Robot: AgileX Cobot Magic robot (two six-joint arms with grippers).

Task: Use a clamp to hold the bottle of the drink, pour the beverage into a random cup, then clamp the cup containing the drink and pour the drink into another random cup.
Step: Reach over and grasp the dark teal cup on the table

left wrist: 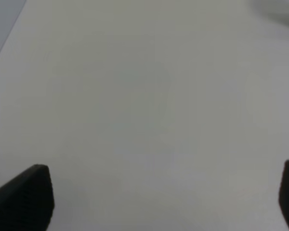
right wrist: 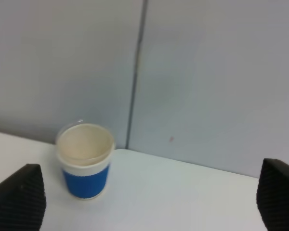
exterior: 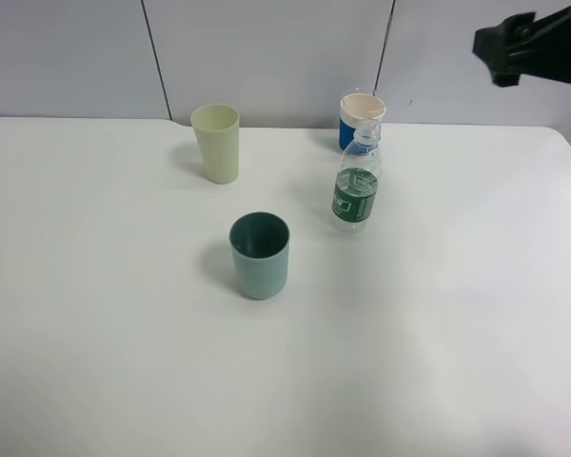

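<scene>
The counter holds it all. The right hand and the left hand both have their fingers apart and hold nothing. The bottle stands near the back edge, just in front of the blue cup. Step one looks not begun. I think the right hand should come down and clamp the bottle.

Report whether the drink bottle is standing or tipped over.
Upright: the bottle stands on its base on the table, neck pointing up, just in front of the blue cup.
</scene>
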